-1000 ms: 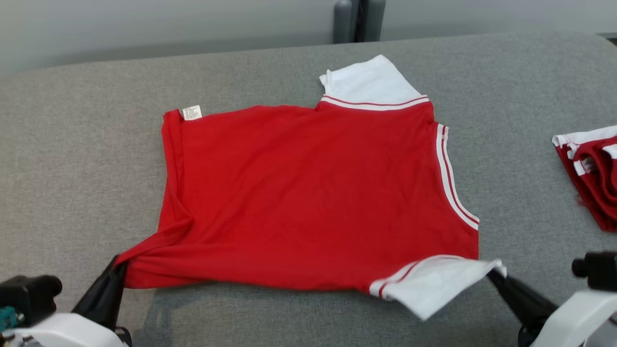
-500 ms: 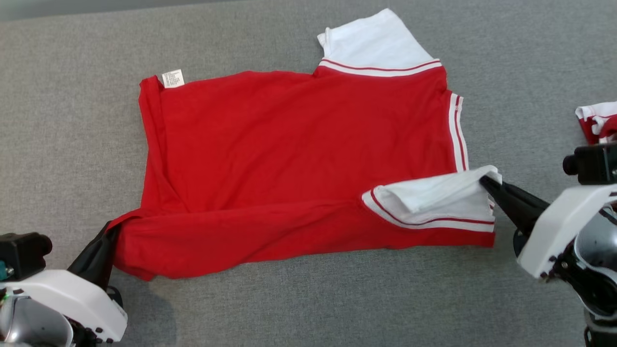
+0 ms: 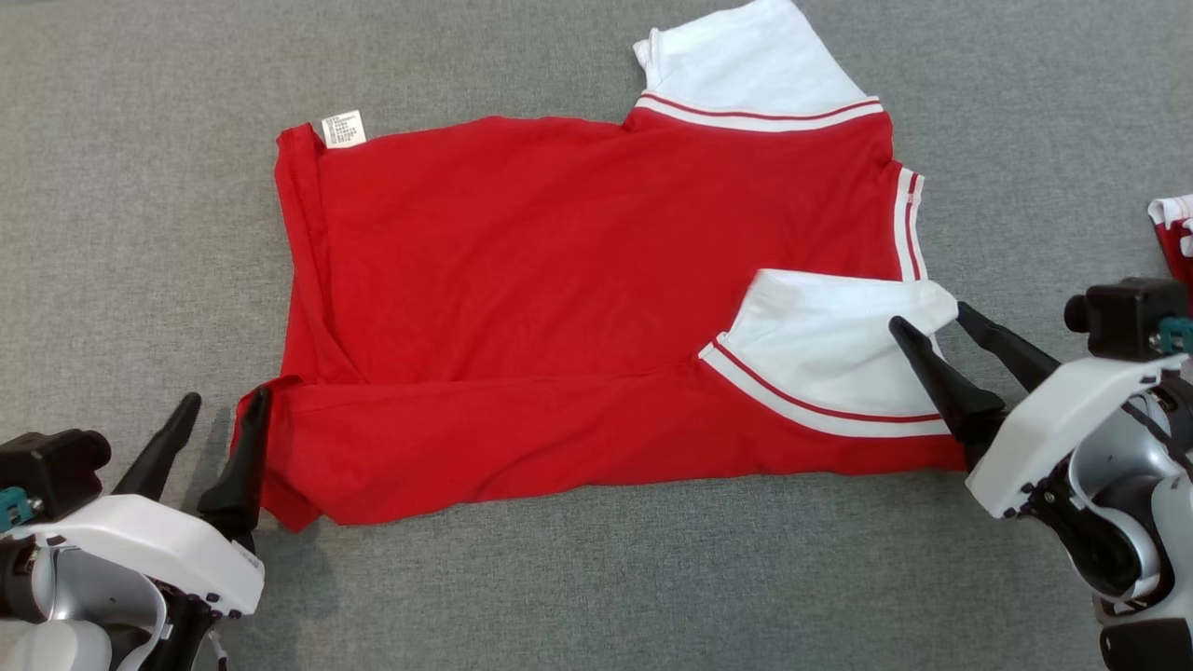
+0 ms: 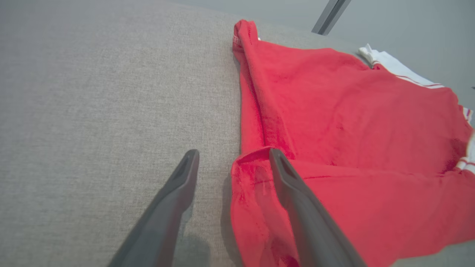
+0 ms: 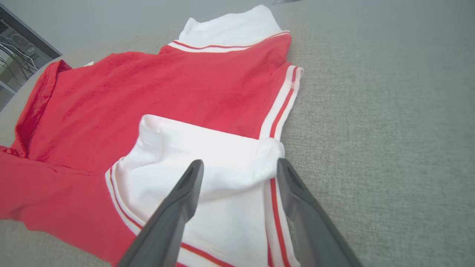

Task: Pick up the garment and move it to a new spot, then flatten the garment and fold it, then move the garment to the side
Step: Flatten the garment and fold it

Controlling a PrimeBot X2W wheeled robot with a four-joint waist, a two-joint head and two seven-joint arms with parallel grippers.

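Unreadable white tag (image 3: 343,130), red garment (image 3: 559,280)

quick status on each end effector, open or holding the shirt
left end effector: open, holding nothing, at a corner of the red garment
right end effector: open, holding nothing, over the end of the white sleeve

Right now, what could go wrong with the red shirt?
1. The left gripper is open, but one finger lies against the folded red corner; backing away could drag the fold open.
2. The right gripper straddles the white sleeve tip and might snag it.
3. The far sleeve sticks out, so later folds may go crooked.
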